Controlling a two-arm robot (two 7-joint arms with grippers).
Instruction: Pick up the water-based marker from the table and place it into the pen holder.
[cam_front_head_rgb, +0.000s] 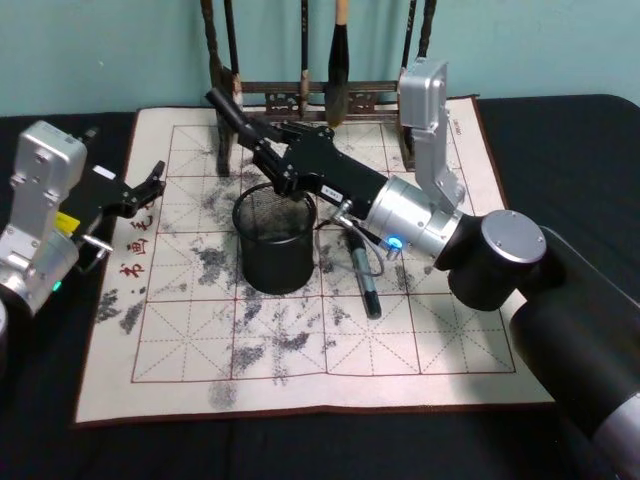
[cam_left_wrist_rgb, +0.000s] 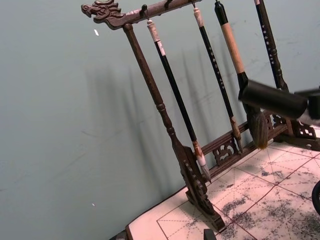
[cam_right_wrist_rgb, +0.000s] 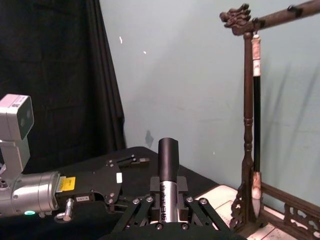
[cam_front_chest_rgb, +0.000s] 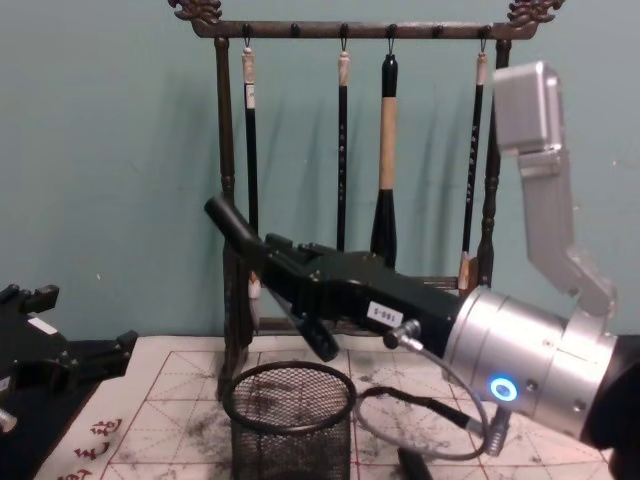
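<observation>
Wire-mesh round black pen holder (cam_front_head_rgb: 274, 250) is sitting mid-frame beneath the right gripper (cam_front_head_rgb: 262, 148), its jaws pinching a tilted black-capped silver marker (cam_front_head_rgb: 225, 108) that is probably needing uprighting before release, while the left gripper (cam_front_head_rgb: 152, 188) is idling spread-jawed at far left

Right arm reaching across, left arm parked.
The right arm stretches from the near right toward the far left, its hand (cam_front_head_rgb: 268, 152) raised and tilted upward, fingers clamped on the marker (cam_front_head_rgb: 226, 108). The left hand (cam_front_head_rgb: 153, 186) rests at the worktop's left edge, fingers apart.
</observation>
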